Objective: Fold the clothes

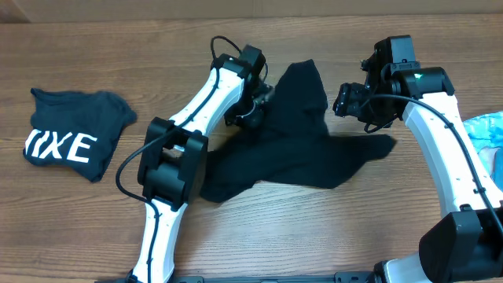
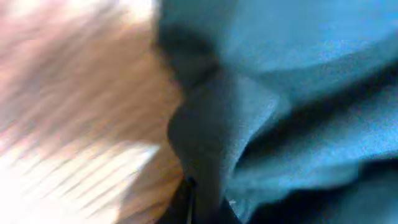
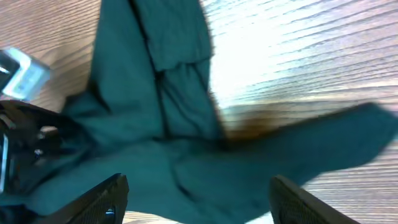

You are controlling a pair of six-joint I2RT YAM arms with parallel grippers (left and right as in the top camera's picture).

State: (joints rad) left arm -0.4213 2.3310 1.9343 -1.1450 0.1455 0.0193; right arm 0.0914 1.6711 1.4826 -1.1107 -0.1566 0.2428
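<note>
A dark garment (image 1: 299, 141) lies spread and rumpled across the middle of the wooden table; it also covers about half of the left wrist view (image 2: 280, 112) and the right wrist view (image 3: 186, 155). My left gripper (image 1: 255, 106) is at the garment's left edge, shut on a fold of the cloth (image 2: 205, 155). My right gripper (image 1: 350, 101) hovers above the garment's right side, jaws wide open and empty (image 3: 199, 199). A folded dark shirt with white letters (image 1: 71, 137) lies at the far left.
A light blue cloth (image 1: 486, 130) lies at the right table edge beside the right arm. The left arm (image 1: 196, 118) reaches diagonally across the table's middle left.
</note>
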